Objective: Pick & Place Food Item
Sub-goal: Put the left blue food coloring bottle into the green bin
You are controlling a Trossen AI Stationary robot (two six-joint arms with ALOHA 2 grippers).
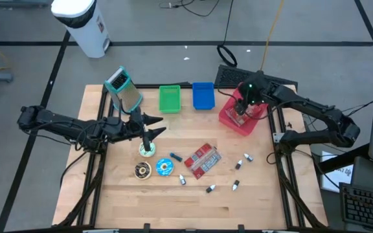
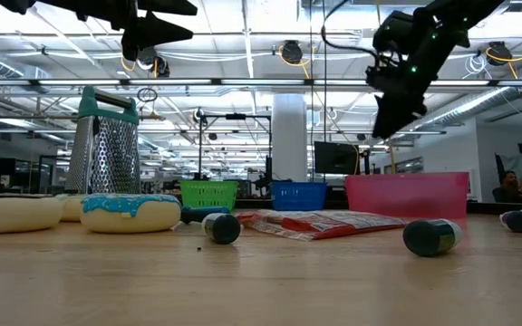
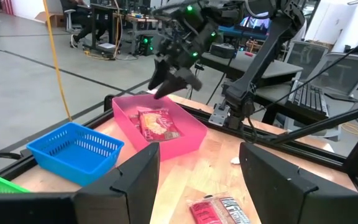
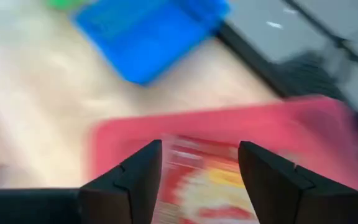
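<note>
The right gripper (image 3: 166,84) hangs over the pink bin (image 3: 185,134), jaws apparently spread, snack packet (image 3: 156,123) lying inside; left gripper (image 1: 149,134) jaws spread.
</note>
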